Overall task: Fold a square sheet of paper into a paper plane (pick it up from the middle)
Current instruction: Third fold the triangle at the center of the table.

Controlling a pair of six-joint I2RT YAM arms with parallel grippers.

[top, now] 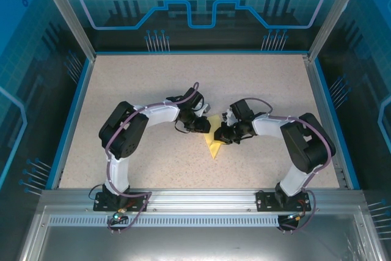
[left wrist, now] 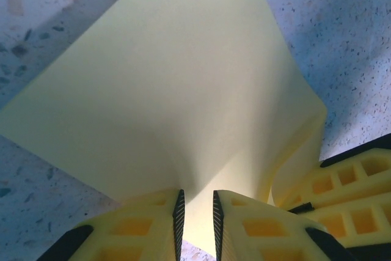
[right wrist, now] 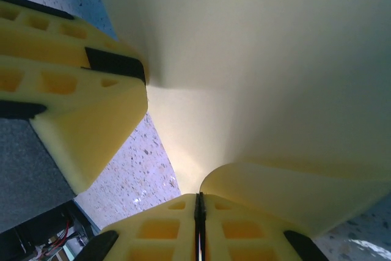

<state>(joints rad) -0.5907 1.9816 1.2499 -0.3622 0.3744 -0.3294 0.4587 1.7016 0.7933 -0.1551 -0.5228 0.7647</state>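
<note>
Presently, left gripper (left wrist: pixel 195 212): jaws nearly closed, over the sheet (left wrist: pixel 183 90), which spreads ahead of it.
right gripper (right wrist: pixel 198 218): clamped tight on the sheet's edge.
risk: opposing pulls may tear it; a light pinch lets it slip.

My left arm (top: pixel 125 129) and right arm (top: pixel 305 142) bend inward, elbows out, wrists almost meeting. The left gripper (left wrist: pixel 197 197) is pinched down to a thin gap on the square sheet of paper (left wrist: pixel 183 90). Just beside it, the right gripper (right wrist: pixel 200 197) is clamped flat on the same sheet.
</note>
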